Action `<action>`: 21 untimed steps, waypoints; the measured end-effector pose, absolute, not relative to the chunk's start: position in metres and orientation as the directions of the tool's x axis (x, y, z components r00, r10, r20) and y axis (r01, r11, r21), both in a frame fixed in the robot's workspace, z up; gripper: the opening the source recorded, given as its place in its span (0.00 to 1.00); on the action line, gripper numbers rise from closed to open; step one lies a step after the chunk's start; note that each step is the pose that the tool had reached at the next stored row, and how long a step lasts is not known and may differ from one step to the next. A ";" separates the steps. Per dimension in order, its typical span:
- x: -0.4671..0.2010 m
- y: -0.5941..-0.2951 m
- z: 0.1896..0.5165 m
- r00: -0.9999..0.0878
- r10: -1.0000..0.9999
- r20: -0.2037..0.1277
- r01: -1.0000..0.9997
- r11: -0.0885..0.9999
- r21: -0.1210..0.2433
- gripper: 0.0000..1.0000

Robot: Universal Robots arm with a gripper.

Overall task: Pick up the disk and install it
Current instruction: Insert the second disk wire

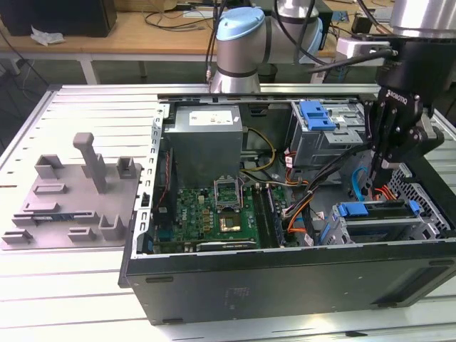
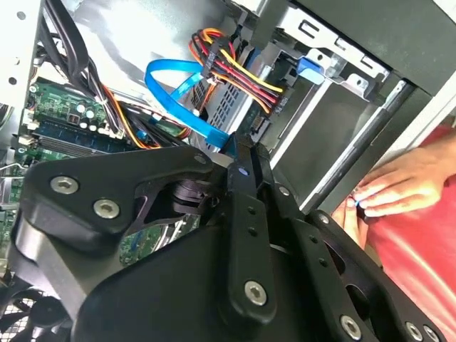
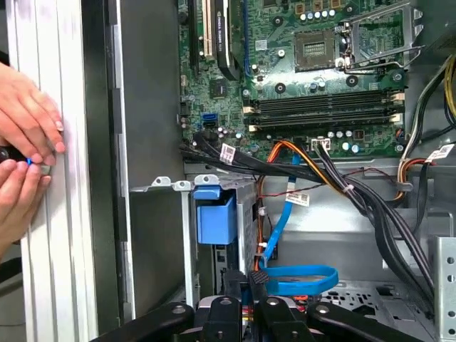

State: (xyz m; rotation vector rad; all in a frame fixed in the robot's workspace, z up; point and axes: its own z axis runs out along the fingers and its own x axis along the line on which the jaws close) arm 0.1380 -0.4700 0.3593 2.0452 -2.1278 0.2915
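Hanging inside the open computer case (image 1: 285,285), our gripper (image 1: 383,171) sits above the lower drive cage (image 1: 385,221) beside the blue data cable (image 3: 299,279). We judge the fingers pinched together on something thin, probably a cable. The disk (image 1: 370,208) looks seated in that cage, so installation seems nearly done.

We're looking at a robotics lab / test bench: open desktop PC case (image 1: 285,278) on a slotted aluminium table (image 1: 92,107), grey fixture plate (image 1: 71,196) near its exterior-view left edge, UR arm base (image 1: 239,50) bolted behind, wooden workbench (image 1: 142,32) with cables along the back.
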 end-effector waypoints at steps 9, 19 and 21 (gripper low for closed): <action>0.138 -0.492 0.359 -0.042 -0.987 0.156 -0.999 0.039 -0.019 0.16; 0.141 -0.509 0.359 -0.042 -0.997 0.064 -0.999 0.041 -0.015 0.16; 0.142 -0.511 0.359 -0.042 -0.998 0.057 -0.999 0.041 -0.015 0.16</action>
